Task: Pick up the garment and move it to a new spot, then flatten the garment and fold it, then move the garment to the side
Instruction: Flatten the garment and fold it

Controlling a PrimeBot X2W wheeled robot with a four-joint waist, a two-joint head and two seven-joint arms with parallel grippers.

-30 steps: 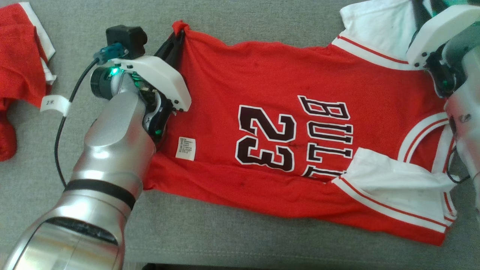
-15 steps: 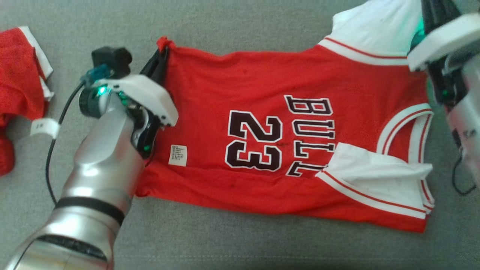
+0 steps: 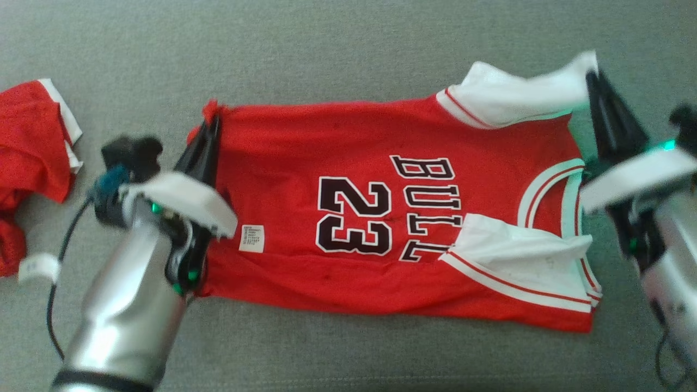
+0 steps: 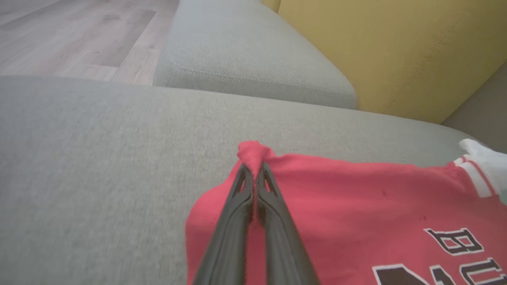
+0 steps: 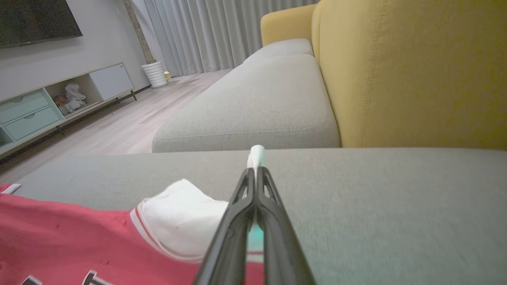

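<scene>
The garment (image 3: 348,163) is a red jersey with white sleeves and black "BULLS 23" lettering, its near side folded in over the front and its far edge held up above the grey sofa cushion (image 3: 326,54) by both grippers. At its far hem corner, my left gripper (image 3: 213,117) is shut on a pinch of red cloth, also seen in the left wrist view at the gripper (image 4: 253,168) tips on the garment (image 4: 356,198). My right gripper (image 3: 591,73) is shut on the tip of the far white sleeve (image 3: 517,92); in the right wrist view the gripper (image 5: 256,168) pinches white cloth of the garment (image 5: 182,213).
A second red garment (image 3: 27,141) lies bunched at the left edge of the cushion. A yellow sofa backrest (image 5: 396,71) rises behind the cushion, and another grey cushion (image 5: 253,103) lies beyond. Wooden floor (image 4: 59,35) is past the sofa's edge.
The right gripper has shut on the white sleeve tip. The head camera has shifted, so the whole jersey sits lower and further left in view. The left grip on the hem corner is unchanged.
</scene>
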